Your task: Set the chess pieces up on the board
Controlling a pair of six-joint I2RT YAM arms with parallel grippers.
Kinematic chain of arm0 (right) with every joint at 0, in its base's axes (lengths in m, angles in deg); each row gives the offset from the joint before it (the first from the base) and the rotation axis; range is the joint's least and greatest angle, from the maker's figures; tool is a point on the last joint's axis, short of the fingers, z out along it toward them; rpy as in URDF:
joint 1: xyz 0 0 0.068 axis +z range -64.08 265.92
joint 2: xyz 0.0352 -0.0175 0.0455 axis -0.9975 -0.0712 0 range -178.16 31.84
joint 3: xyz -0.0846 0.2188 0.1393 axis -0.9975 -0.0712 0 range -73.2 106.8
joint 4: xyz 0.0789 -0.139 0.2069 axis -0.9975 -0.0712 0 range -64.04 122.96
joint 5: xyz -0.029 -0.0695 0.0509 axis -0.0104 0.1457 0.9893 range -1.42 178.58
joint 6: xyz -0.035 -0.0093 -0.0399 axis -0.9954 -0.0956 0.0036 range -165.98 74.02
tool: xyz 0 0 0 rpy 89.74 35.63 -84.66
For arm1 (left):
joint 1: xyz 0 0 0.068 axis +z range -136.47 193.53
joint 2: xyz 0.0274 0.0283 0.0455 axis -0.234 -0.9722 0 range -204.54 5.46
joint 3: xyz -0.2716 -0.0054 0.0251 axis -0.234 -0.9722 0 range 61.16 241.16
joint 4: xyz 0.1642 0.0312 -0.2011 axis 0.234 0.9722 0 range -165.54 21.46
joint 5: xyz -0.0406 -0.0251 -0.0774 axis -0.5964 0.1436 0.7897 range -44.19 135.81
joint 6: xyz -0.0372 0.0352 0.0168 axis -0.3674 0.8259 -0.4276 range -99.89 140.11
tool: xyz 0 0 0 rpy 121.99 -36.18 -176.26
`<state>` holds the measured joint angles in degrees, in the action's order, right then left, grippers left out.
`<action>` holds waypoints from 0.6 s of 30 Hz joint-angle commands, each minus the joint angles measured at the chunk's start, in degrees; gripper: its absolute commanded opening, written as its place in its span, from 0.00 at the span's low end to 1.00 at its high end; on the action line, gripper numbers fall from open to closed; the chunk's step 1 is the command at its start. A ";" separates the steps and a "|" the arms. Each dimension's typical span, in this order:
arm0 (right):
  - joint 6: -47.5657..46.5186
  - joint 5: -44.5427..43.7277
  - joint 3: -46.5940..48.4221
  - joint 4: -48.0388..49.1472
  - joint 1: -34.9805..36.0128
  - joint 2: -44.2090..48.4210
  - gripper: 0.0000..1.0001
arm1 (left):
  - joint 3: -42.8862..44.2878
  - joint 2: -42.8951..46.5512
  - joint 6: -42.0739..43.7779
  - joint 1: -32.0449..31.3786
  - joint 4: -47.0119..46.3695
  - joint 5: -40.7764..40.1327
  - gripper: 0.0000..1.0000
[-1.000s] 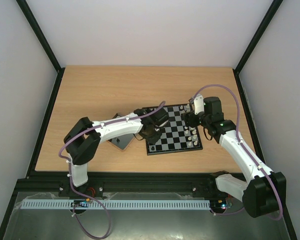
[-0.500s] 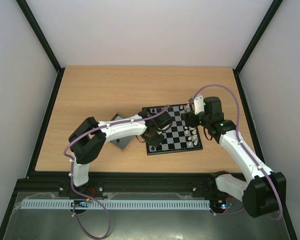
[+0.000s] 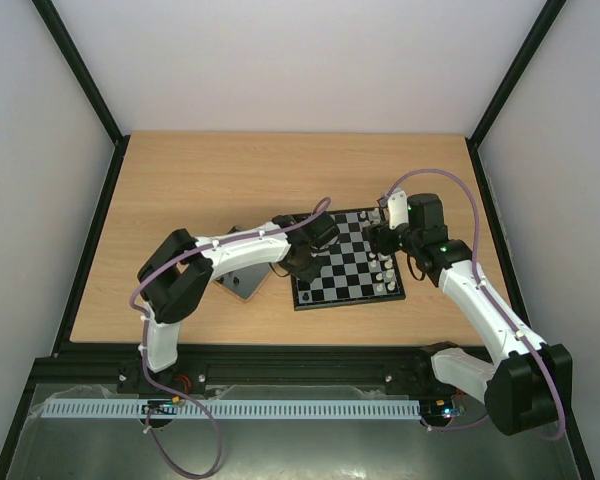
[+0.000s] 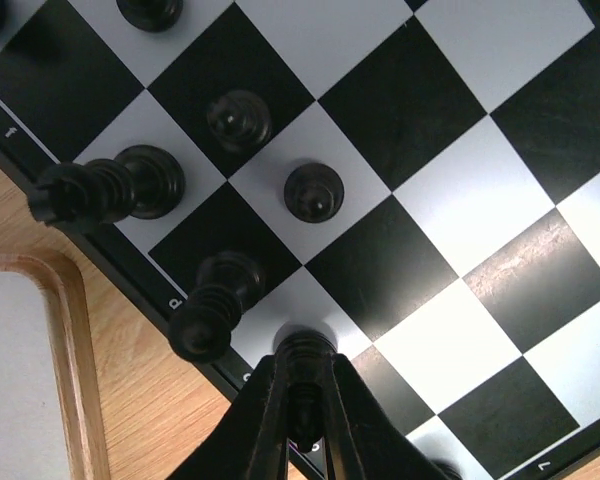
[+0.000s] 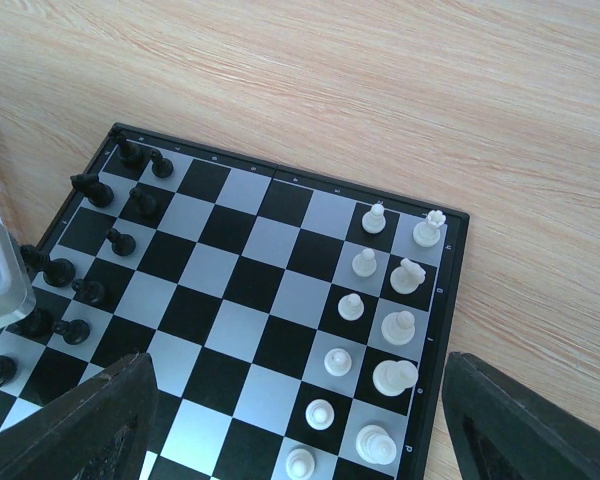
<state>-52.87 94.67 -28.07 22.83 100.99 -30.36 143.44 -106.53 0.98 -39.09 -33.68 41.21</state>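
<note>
Pinched tight in the left gripper [image 4: 302,372]: a black piece [image 4: 302,343], on a pale square at the very edge of the board [image 4: 450,130]. Just beside it, more black pieces [image 4: 313,190] standing in two rows. Past the border, a grey tray [image 4: 20,380] with a wooden rim, lying on the table [image 3: 230,180]. Spread wide and holding nothing, the right gripper [image 5: 300,370] above the board, near the white pieces [image 5: 365,263] lined up in two rows along the opposite edge.
</note>
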 commanded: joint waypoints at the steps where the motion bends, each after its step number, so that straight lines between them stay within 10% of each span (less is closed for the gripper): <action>1: -0.44 -0.19 -0.91 0.64 -0.18 0.41 0.79 | 1.13 -2.07 -1.34 0.70 -0.42 -0.36 0.03; 18: -0.31 0.24 -0.91 0.55 -0.21 0.17 0.79 | 1.00 4.75 -1.46 0.70 2.64 -2.25 0.29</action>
<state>-53.05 94.67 -28.07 22.83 100.99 -30.36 143.83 -106.48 0.06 -38.76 -33.79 40.99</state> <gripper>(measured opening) 0.793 0.243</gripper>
